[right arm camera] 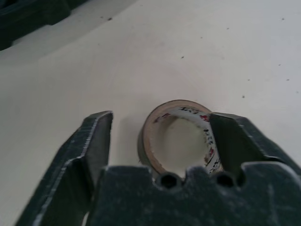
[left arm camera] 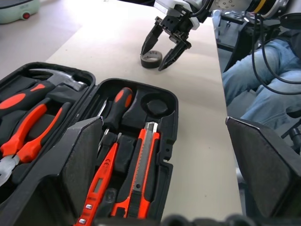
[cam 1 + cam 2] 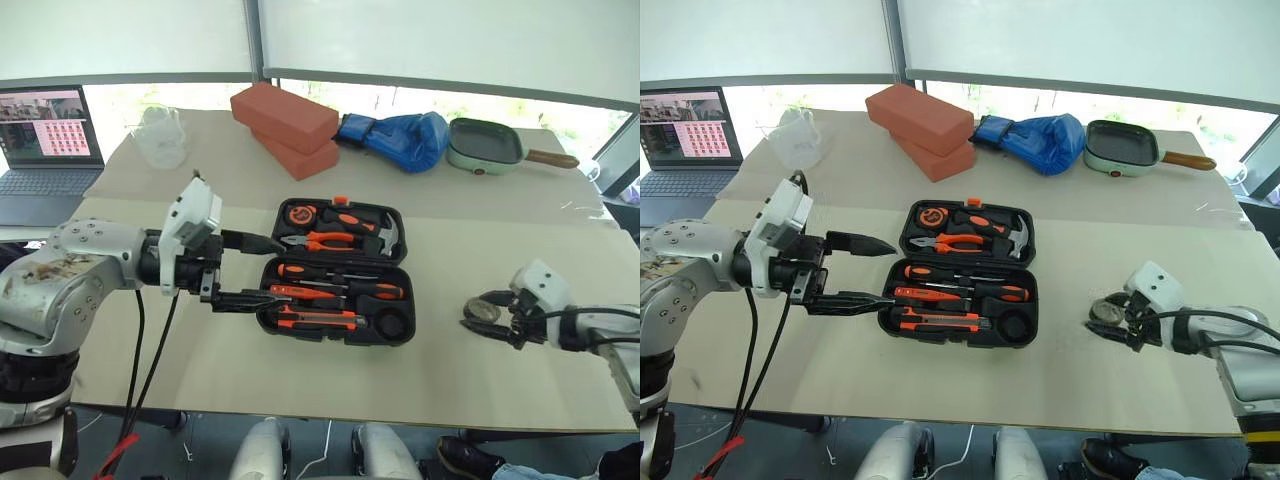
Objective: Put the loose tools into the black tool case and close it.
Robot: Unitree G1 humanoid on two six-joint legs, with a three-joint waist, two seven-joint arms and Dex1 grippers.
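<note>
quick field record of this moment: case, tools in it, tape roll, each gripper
black tool case: open, flat on table
in case: utility knife, screwdrivers, pliers, hammer
tape roll: on table right of case, round slot vacant
right gripper: open, fingers straddling roll, gap on one side
left gripper: open, empty, beside case

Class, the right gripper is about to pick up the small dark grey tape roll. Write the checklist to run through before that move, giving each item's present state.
1. Small dark grey tape roll lies between the right gripper's fingers: ok.
2. Fingers closed on the roll: not ok, a gap shows on one side.
3. Black plastic tool case open: ok.
4. Round slot in the case free: ok.
5. Orange-and-black utility knife and screwdrivers seated: ok.
6. Left gripper clear of the case: not ok, its open fingers sit at the case's edge.
</note>
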